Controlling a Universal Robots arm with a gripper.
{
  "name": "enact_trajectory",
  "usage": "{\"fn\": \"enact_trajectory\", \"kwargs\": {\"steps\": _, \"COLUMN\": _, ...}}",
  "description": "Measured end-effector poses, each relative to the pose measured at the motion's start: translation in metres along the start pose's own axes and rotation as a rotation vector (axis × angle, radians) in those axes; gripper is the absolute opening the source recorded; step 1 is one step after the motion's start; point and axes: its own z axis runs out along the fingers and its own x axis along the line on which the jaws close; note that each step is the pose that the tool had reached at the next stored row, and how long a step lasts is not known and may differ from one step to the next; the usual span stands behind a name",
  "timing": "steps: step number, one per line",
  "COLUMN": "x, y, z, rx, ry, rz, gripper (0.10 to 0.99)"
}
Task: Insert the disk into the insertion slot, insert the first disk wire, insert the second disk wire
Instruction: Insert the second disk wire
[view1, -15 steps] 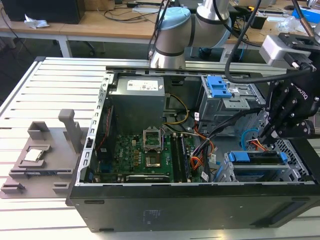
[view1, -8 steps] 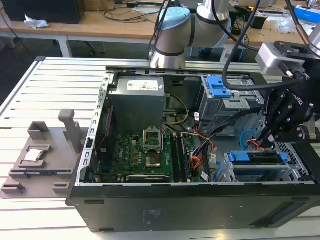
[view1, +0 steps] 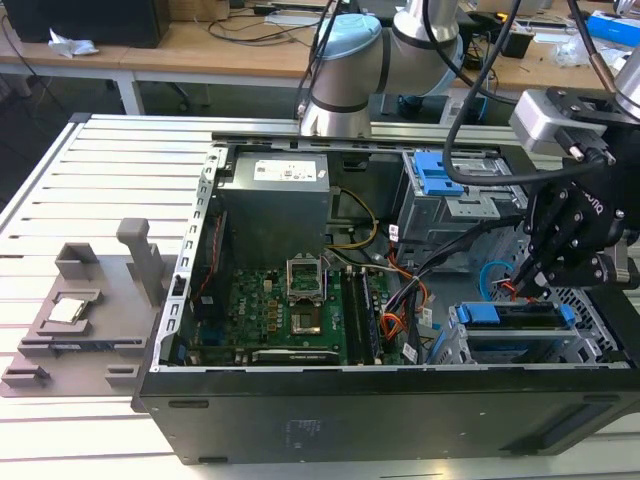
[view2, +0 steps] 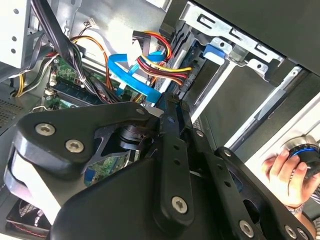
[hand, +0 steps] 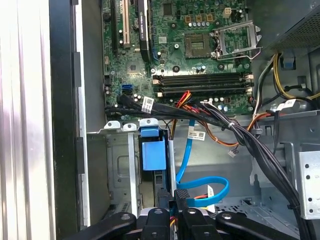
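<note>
Jaws closed on a wire connector at the disk's (view1: 515, 322) rear edge, cables crowding close beside.

I see bundled cables (hand: 235, 127) crowding the space beside my pincer (view1: 530, 285); the motherboard (view1: 290, 310) area on the exterior view's left lies open.

power supply sticker (view1: 285, 172): white with rows of dark print; I can make out none of it.
cable tag (hand: 147, 105): white, wrapped on the black wire bundle in the first wrist view; its print is too fine to read.
motherboard (hand: 200, 30): tiny white markings beside the sockets, unreadable.
claw (view1: 527, 283): a few white letters on my black housing above it, not clear enough for me to tell.
</note>
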Motion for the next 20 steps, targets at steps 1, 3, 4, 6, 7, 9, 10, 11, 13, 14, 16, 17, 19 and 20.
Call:
{"fn": "enact_trajectory", "kwargs": {"steps": 1, "x": 0.0000, "y": -0.0001, "z": 0.0006, "rx": 0.000, "ry": -0.0002, "rz": 0.000, "gripper": 0.165}}
{"fn": "enact_trajectory", "kwargs": {"steps": 3, "x": 0.0000, "y": -0.0001, "z": 0.0017, "rx": 0.000, "ry": -0.0003, "rz": 0.000, "gripper": 0.165}}
{"fn": "enact_trajectory", "kwargs": {"steps": 4, "x": -0.0001, "y": -0.0002, "z": 0.0037, "rx": 0.000, "ry": -0.0002, "rz": 0.000, "gripper": 0.165}}
{"fn": "enact_trajectory", "kwargs": {"steps": 6, "x": -0.0001, "y": -0.0004, "z": 0.0054, "rx": 0.000, "ry": -0.0001, "rz": 0.000, "gripper": 0.165}}
{"fn": "enact_trajectory", "kwargs": {"steps": 7, "x": -0.0002, "y": -0.0005, "z": 0.0066, "rx": 0.000, "ry": -0.0001, "rz": 0.000, "gripper": 0.165}}
{"fn": "enact_trajectory", "kwargs": {"steps": 9, "x": 0.0000, "y": -0.0006, "z": 0.0087, "rx": 0.000, "ry": -0.0001, "rz": 0.000, "gripper": 0.165}}
{"fn": "enact_trajectory", "kwargs": {"steps": 10, "x": 0.0002, "y": -0.0007, "z": 0.0091, "rx": 0.000, "ry": 0.0000, "rz": 0.000, "gripper": 0.165}}
{"fn": "enact_trajectory", "kwargs": {"steps": 11, "x": 0.0004, "y": -0.0008, "z": 0.0096, "rx": 0.000, "ry": 0.0000, "rz": 0.000, "gripper": 0.165}}
{"fn": "enact_trajectory", "kwargs": {"steps": 13, "x": 0.0007, "y": -0.0009, "z": 0.0111, "rx": 0.000, "ry": -0.0003, "rz": 0.000, "gripper": 0.165}}
{"fn": "enact_trajectory", "kwargs": {"steps": 14, "x": 0.0007, "y": -0.0009, "z": 0.0119, "rx": 0.000, "ry": -0.0002, "rz": 0.000, "gripper": 0.165}}
{"fn": "enact_trajectory", "kwargs": {"steps": 16, "x": 0.0007, "y": -0.0010, "z": 0.0129, "rx": 0.000, "ry": -0.0001, "rz": 0.000, "gripper": 0.165}}
{"fn": "enact_trajectory", "kwargs": {"steps": 17, "x": 0.0007, "y": -0.0010, "z": 0.0134, "rx": 0.000, "ry": -0.0001, "rz": 0.000, "gripper": 0.165}}
{"fn": "enact_trajectory", "kwargs": {"steps": 19, "x": 0.0008, "y": -0.0011, "z": 0.0143, "rx": 0.000, "ry": 0.0000, "rz": 0.000, "gripper": 0.165}}
{"fn": "enact_trajectory", "kwargs": {"steps": 20, "x": 0.0008, "y": -0.0011, "z": 0.0146, "rx": 0.000, "ry": 0.0000, "rz": 0.000, "gripper": 0.165}}
